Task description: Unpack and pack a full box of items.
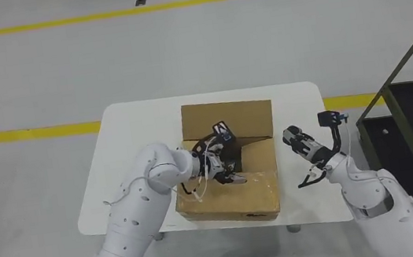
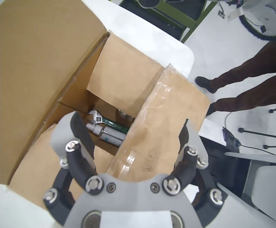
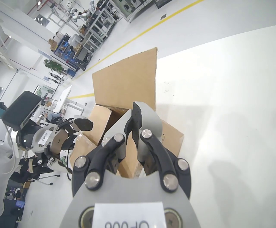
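The cardboard box (image 1: 229, 205) sits mid-frame on the white table (image 1: 298, 100), with a wrench (image 2: 107, 124) and a tube (image 2: 107, 135) inside. The left gripper (image 2: 130, 122) hangs spread wide over its opening. The right gripper (image 3: 133, 116), clenched, is just beside the box.

A taped brown cardboard flap (image 2: 168, 121) covers most of the brown cardboard box (image 2: 43, 54) top. Only a small hole is open, maybe too tight to reach through.

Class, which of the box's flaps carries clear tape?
The flap under the open left claw: shiny tape lines its edge; the other flaps are bare cardboard.
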### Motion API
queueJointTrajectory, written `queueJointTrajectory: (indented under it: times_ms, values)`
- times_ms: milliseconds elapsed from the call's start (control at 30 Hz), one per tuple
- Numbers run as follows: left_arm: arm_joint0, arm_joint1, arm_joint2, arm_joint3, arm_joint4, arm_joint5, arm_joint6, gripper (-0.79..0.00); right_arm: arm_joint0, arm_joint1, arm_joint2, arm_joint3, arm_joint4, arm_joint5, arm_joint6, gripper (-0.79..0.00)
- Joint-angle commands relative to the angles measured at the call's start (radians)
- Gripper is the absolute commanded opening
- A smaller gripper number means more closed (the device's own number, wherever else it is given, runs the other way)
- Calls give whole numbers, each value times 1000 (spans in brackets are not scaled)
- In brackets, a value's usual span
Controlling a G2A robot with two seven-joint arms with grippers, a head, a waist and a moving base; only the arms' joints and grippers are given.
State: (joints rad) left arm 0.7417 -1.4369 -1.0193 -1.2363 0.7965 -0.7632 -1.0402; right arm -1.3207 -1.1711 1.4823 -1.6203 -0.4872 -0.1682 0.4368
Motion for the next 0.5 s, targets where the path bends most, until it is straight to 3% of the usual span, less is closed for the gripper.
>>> queueJointTrajectory:
  times_ms: [0, 267, 467]
  values:
    - [-34, -3, 45, 29, -18, 21, -38, 0, -4, 1, 5, 3, 3, -1, -3, -785]
    - [-191, -25, 225, 194, -144, 67, -83, 0, -38, 5, 31, -12, 5, 12, -16, -785]
    - [-258, -56, 328, 330, -197, 80, -96, 0, -60, 7, 41, -21, 6, 21, -25, -785]
